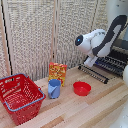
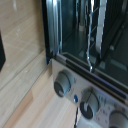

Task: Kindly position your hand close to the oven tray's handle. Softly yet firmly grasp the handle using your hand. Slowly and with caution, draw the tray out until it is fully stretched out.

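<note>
- The hand (image 1: pixel 91 61) hangs close over the oven tray (image 1: pixel 106 65), apparently lining up on its handle.
- Whether its fingers are spread, I cannot tell.
- The oven (image 2: pixel 85 55) fills the wrist view.

Pale wooden plank bench (image 1: pixel 95 107) carried everything. Red basket (image 1: pixel 20 96) sat at exterior view's left, near the front edge. Blue cup (image 1: pixel 54 88) stood just beside it, with an orange-yellow box (image 1: pixel 58 72) upright close behind. Red bowl (image 1: pixel 82 88) rested near centre. Oven (image 1: pixel 111 64) stood at exterior view's right; its knobbed front (image 2: pixel 90 97) met the wood.
</note>
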Tool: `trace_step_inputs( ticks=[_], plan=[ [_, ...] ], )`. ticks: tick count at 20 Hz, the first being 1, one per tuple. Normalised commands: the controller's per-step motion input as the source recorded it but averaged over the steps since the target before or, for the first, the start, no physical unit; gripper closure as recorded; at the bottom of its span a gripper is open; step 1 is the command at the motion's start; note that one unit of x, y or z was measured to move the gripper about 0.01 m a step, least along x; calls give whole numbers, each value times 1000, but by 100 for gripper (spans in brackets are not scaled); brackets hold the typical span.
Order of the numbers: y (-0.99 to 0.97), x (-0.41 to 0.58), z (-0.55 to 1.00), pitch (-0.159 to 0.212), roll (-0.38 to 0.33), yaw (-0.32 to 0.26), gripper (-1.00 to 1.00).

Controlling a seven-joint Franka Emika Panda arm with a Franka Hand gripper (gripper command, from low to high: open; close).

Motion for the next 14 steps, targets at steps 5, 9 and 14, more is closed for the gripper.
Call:
trace_step_inputs(
  ticks=[5, 9, 14],
  plan=[
    [-695, 90, -225, -5, -35, -38, -100],
    [-476, 146, -160, -2, 0, -44, -100],
    [-362, 5, -18, -11, 0, -15, -100]
  ],
)
